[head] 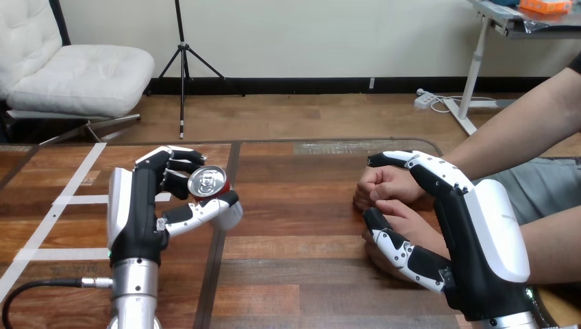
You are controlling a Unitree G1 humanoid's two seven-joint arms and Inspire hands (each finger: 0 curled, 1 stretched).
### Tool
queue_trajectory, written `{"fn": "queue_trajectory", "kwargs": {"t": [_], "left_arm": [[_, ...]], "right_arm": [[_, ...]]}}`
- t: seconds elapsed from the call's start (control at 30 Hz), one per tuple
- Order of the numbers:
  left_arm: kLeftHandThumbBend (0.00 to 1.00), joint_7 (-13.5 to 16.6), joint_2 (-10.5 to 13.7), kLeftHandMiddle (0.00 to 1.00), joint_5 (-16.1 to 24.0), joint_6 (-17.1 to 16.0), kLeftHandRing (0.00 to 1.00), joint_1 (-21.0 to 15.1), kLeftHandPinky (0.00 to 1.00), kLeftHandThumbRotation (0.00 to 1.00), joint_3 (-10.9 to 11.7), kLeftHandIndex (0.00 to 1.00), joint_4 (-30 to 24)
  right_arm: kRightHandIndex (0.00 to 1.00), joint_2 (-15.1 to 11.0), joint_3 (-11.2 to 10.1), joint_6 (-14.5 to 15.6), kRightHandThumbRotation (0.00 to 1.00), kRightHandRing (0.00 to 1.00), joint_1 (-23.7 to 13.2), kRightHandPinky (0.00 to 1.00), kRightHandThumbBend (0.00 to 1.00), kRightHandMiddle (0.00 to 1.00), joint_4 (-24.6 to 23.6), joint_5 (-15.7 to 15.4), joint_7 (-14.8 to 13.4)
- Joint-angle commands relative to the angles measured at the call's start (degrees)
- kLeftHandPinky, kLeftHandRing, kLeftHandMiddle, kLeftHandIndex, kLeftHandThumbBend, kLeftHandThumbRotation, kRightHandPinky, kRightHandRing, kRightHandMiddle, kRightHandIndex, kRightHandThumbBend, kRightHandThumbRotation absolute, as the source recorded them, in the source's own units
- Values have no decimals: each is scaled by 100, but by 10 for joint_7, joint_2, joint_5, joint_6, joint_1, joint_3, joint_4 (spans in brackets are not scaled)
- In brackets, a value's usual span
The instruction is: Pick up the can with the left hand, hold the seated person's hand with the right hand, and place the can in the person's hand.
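My left hand (pixel 133 205) is shut on a red can (pixel 207 182) with a silver top. It holds the can at a tilt well above the wooden table (pixel 301 253), left of centre, fingers behind it and thumb in front. At the right, the person's hand (pixel 384 186) rests loosely curled over the table. My right hand (pixel 479 233) is open in front of it, with fingers (pixel 418 163) reaching over its back and wrist and the thumb (pixel 394 245) below it. The can and the person's hand are well apart.
A second forearm of the person (pixel 558 247) comes in from the right edge behind my right hand. White tape lines (pixel 68 200) mark the table's left part. A dark seam (pixel 219 247) runs down the tabletop beneath the can.
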Motion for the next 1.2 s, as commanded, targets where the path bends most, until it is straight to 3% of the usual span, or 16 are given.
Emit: {"fn": "queue_trajectory", "kwargs": {"t": [0.0,0.17,0.4,0.6,0.87,1.17], "left_arm": [[70,-10,-8,48,-3,-14,42,-17,39,0,7,52,-92],[70,-18,-11,48,-3,-13,41,-7,38,0,8,52,-107],[69,-30,-16,48,-2,-9,41,4,38,0,10,52,-127],[69,-32,-19,48,3,-9,41,8,37,0,10,52,-133],[70,-34,-23,48,4,-9,41,10,37,0,9,52,-135],[69,-33,-22,48,8,-19,41,8,37,0,8,52,-125]], "right_arm": [[72,-11,-12,-2,0,81,-42,83,43,77,-6,1,-2],[74,-17,-15,12,0,82,-39,83,45,78,-17,-6,11],[79,-42,-26,58,0,87,-35,86,50,84,-50,-20,79],[83,-67,-34,104,0,90,-36,88,60,87,-81,-44,135],[84,-96,-43,150,0,89,-44,85,74,88,-103,-60,191],[83,-127,-50,208,0,87,-56,82,82,88,-126,-91,262]]}}
